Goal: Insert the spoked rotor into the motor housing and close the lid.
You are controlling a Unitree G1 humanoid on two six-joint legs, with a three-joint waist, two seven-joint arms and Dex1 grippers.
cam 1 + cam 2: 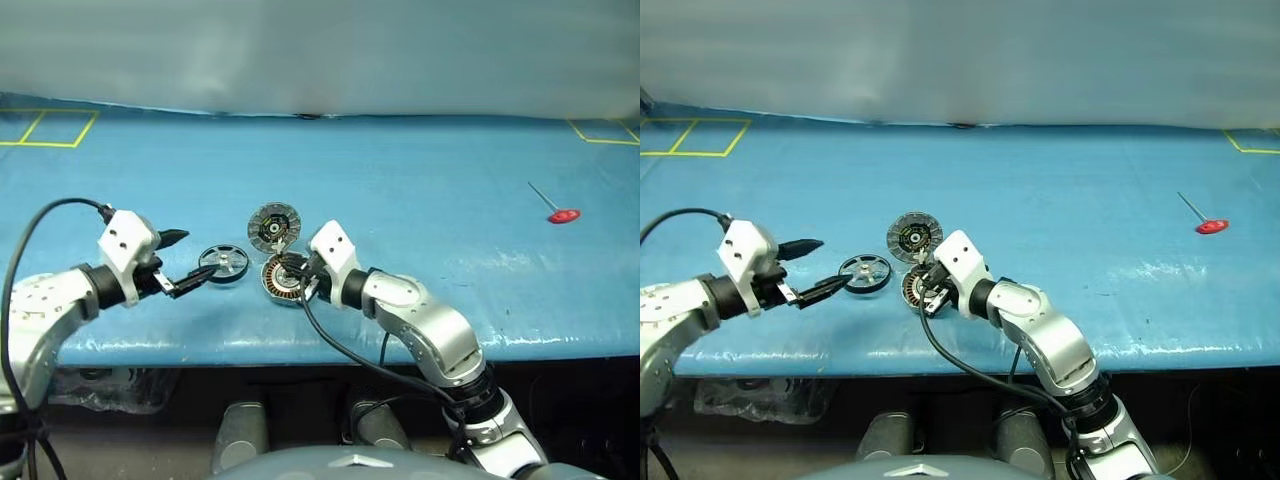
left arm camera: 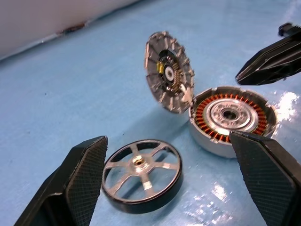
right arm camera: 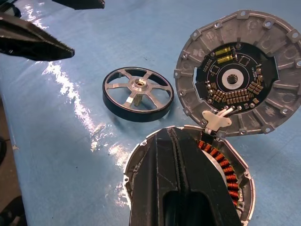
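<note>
**Rotor loose on counter, left gripper closest**

The spoked rotor (image 1: 223,263) lies flat on the blue counter (image 1: 430,200), hub up, just left of the motor housing (image 1: 283,279), apart from it. It has no long axis, so a rim pinch works from any side. The left gripper (image 1: 190,260) is spread wide, empty, right beside the rotor's left edge and pointing at it; clearly the nearer arm. The right gripper (image 1: 927,290) is clenched, hovering above the housing, not touching it. The lid (image 1: 274,227) stands swung open behind the housing on its hinge, windings exposed, so the cup is free to load. Counter's front edge is near; open room left and behind. A red-handled tool (image 1: 562,213) lies far right.
</note>
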